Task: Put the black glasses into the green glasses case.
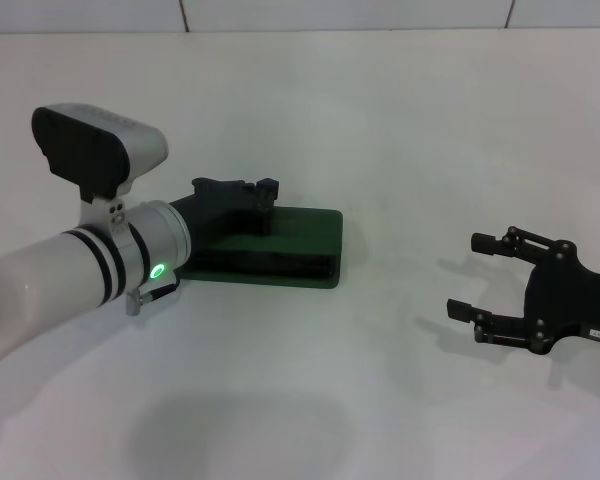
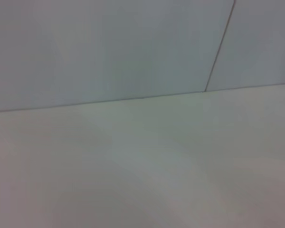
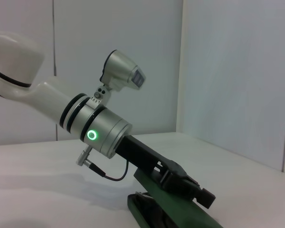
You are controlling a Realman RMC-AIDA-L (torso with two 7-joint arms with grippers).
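Observation:
The green glasses case (image 1: 305,235) lies left of the table's middle, its lid partly open with a wide dark gap along the front. My left gripper (image 1: 265,192) rests on top of the lid. The right wrist view shows the same left gripper (image 3: 195,191) pressing on the case (image 3: 168,214). The black glasses are inside the case. My right gripper (image 1: 463,275) hovers open and empty over the table, well to the right of the case. The left wrist view shows only bare table and wall.
The white table (image 1: 380,120) runs back to a pale panelled wall (image 1: 340,12). Bare surface lies between the case and the right gripper, and also in front of the case.

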